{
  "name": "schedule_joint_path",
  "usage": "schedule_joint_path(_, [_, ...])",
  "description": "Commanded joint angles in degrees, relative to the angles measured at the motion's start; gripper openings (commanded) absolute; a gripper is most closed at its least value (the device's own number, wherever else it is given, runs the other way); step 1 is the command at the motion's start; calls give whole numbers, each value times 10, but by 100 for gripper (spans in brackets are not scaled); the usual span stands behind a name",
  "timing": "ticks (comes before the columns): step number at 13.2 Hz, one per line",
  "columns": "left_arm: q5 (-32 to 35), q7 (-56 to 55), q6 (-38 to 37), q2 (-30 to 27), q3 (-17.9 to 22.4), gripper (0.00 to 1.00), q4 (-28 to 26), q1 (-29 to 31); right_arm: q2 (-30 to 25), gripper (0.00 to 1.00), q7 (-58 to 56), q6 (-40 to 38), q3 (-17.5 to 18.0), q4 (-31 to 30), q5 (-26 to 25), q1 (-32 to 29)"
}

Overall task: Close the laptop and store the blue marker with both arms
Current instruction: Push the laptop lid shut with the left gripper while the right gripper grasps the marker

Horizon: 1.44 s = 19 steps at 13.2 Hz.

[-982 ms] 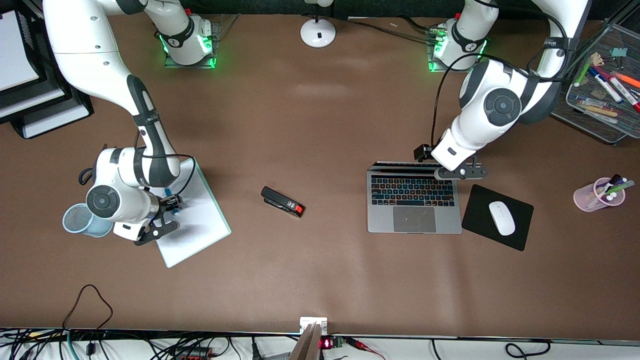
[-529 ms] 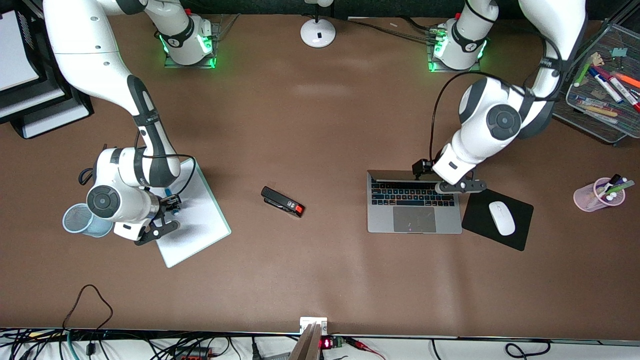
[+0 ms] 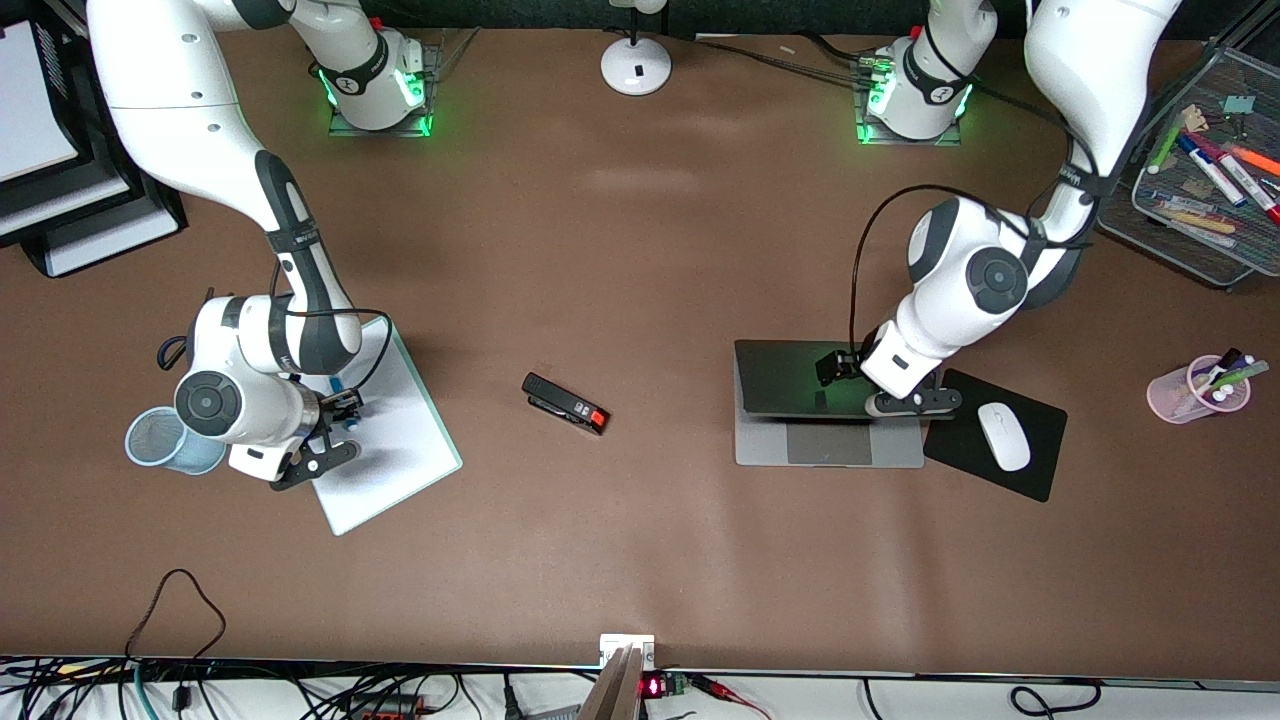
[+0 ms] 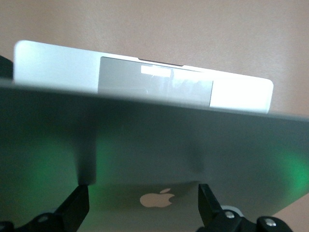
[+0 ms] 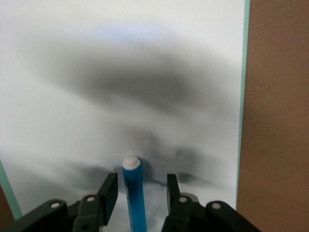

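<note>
Between right gripper (image 5: 137, 193) jaws, blue marker (image 5: 133, 193)

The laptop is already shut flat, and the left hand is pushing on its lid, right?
Not quite. The laptop is only partly shut: the front view shows its trackpad strip uncovered past the lid's edge, and the left wrist view shows the lid tilted above it. The left hand is at the lid, as you said.
</note>
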Motion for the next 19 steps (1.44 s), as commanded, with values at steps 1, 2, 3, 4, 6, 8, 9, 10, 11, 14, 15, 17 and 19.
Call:
schedule_joint_path(1, [-7,9,27,38,2,100,17,-2,8,47,-8,9,2,1,10,0])
schedule_joint_path(2, [-7,9,31,45,2,100,18,-3,9,47,-8,9,2,1,10,0])
schedule_joint_path(3, [-7,8,38,51,2,100,17,-3,8,46,-7,9,2,1,10,0])
schedule_joint_path(4, [-7,8,44,58,2,100,17,-3,8,42,-7,9,2,2,10,0])
schedule_joint_path(6, [-7,8,58,69,6,100,17,-5,8,33,-5,8,2,3,10,0])
schedule_joint_path(8, [-7,8,63,70,7,100,18,-5,8,24,-5,8,2,3,10,0])
schedule_joint_path(9, [-7,6,63,69,7,100,18,-5,8,23,-5,8,2,3,10,0])
schedule_joint_path(10, [-7,6,61,63,7,100,18,-4,8,18,-5,8,3,3,10,0])
schedule_joint_path(11, [-7,6,59,57,8,100,18,-3,8,17,-5,8,3,4,14,0])
schedule_joint_path(14, [-6,7,24,23,15,100,23,0,7,9,-6,7,3,4,31,0])
schedule_joint_path(15, [-6,7,-26,2,18,100,40,1,2,8,-12,4,2,18,31,-1])
schedule_joint_path(17, [-6,7,-91,-25,21,100,64,2,-12,5,-13,-7,2,44,31,-1])
schedule_joint_path(19, [-6,7,-135,-51,28,100,79,2,-45,5,-17,-19,1,55,30,-4])
